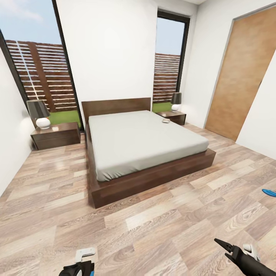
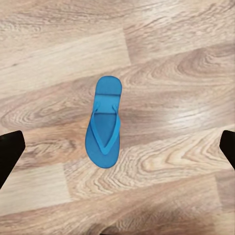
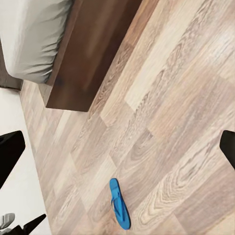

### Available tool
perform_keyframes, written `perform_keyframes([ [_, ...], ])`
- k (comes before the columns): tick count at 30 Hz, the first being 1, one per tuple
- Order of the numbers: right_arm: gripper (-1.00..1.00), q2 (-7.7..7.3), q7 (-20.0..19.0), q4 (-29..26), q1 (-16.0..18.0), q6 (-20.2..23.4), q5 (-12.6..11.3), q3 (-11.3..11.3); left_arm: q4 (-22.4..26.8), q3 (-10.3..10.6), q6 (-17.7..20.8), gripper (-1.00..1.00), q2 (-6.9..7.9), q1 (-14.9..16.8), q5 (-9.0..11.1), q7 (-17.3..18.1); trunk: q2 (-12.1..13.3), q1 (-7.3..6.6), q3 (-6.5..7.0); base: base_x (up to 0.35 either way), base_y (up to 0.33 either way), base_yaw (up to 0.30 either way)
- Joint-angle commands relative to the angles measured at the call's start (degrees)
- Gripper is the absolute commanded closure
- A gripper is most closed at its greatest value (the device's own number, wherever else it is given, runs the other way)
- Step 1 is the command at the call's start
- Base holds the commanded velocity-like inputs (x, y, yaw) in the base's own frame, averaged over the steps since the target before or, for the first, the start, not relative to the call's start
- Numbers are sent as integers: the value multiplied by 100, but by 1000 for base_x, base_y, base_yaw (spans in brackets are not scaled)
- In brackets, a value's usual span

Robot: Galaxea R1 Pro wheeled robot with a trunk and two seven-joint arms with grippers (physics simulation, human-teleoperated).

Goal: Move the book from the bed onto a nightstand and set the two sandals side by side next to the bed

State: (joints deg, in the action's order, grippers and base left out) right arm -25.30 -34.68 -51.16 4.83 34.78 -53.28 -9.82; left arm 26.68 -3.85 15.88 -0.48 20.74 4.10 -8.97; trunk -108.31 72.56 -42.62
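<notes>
nothing is done yet — the book (image 1: 166,121) lies by the bed's (image 1: 142,142) right edge near the headboard. one sandal (image 2: 104,123) sits on the floor under your open, empty left tool (image 2: 117,147); the other sandal (image 3: 120,204) lies off the bed's foot corner, beyond your open right tool (image 3: 117,142).

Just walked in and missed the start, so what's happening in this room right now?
A two-armed robot stands at the foot of the bed, holding nothing. Its left claw, wide open, is above one blue sandal lying flat on the wood floor. The right claw is also open, another sandal on the floor beyond it. A small book lies on the mattress.
</notes>
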Motion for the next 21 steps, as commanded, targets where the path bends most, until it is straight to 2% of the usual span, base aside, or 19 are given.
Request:
perform_keyframes([
  [1,-100,0,-3,-1,3,50,-31,-9,12,-19,29,-100,-5,1,44,-17,-44,22,-24,0,0,0],
  [21,-100,8,9,0,5,64,-24,-3,12,-33,26,-100,3,1,55,-17,-846,461,-383,0,0,0],
])
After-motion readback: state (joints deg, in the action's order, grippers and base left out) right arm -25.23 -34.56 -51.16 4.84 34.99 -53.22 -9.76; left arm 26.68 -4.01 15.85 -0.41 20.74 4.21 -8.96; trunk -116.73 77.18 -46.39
